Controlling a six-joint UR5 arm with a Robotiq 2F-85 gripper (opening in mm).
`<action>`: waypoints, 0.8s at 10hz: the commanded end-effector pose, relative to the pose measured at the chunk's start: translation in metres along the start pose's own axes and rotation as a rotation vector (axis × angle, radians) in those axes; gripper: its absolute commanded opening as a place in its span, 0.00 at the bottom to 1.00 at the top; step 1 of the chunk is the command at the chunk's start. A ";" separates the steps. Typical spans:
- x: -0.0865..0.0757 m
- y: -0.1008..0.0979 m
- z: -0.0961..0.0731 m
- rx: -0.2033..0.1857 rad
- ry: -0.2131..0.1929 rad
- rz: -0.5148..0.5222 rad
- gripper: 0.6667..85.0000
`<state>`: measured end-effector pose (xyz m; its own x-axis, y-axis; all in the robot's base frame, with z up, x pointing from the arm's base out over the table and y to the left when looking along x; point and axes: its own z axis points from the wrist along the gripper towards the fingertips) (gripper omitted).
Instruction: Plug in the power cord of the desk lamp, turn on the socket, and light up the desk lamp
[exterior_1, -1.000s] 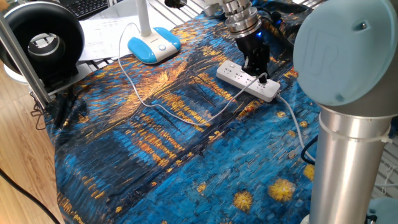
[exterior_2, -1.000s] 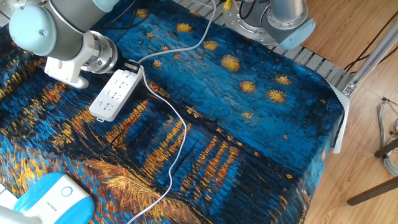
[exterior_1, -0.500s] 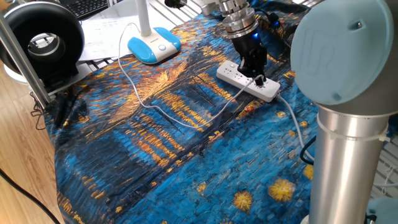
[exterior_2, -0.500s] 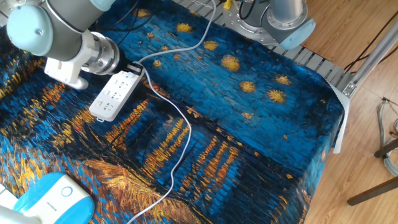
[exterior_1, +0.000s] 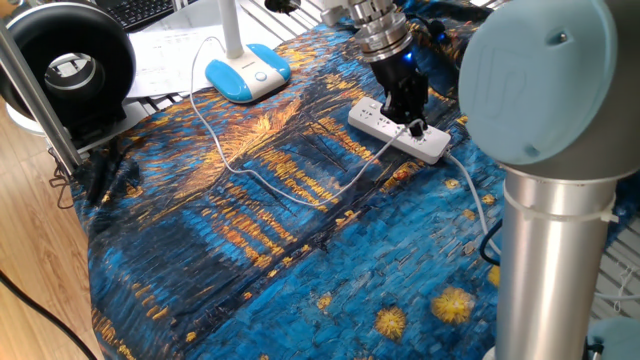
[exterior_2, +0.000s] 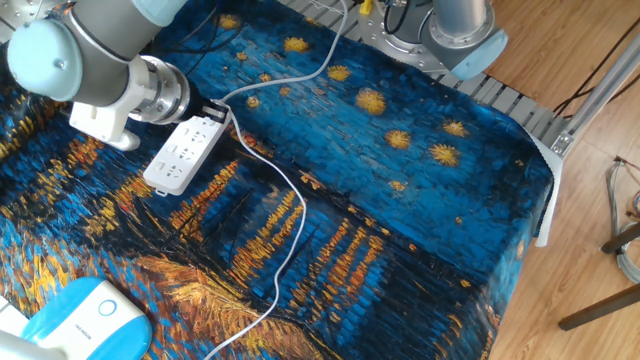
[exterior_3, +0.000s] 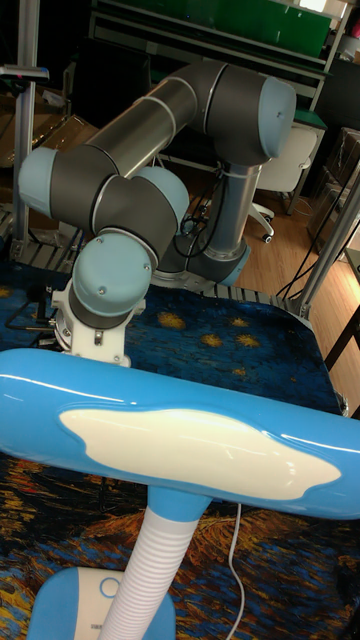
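The socket (exterior_1: 392, 126) is a long white power strip lying on the blue starry cloth; it also shows in the other fixed view (exterior_2: 182, 153). My gripper (exterior_1: 414, 122) stands over the strip's end, its black fingers shut on the small white plug of the power cord (exterior_1: 250, 172). The plug sits at an outlet; how deep it is seated is hidden by the fingers. From there the thin cord (exterior_2: 287, 205) loops across the cloth to the desk lamp (exterior_1: 247, 72), whose light-blue base stands at the back. In the tall view the lamp head (exterior_3: 180, 440) fills the foreground.
A black round fan-like device (exterior_1: 72, 68) stands at the left behind a metal post (exterior_1: 38, 90). The strip's thicker white cable (exterior_1: 472, 195) runs off the table's right side. My arm's big grey column (exterior_1: 555, 250) blocks the right foreground. Papers and a keyboard lie behind the lamp.
My gripper has shifted slightly left along the strip with the plug, and the cord near it has moved a little with it.
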<state>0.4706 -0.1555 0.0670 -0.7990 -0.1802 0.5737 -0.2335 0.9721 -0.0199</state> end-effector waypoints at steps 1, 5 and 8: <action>-0.004 -0.009 -0.005 0.009 0.011 -0.010 0.01; -0.009 -0.020 0.008 0.018 0.011 -0.032 0.01; -0.012 -0.015 0.009 0.006 0.014 -0.053 0.01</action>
<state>0.4775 -0.1724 0.0566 -0.7796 -0.2148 0.5883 -0.2758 0.9611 -0.0146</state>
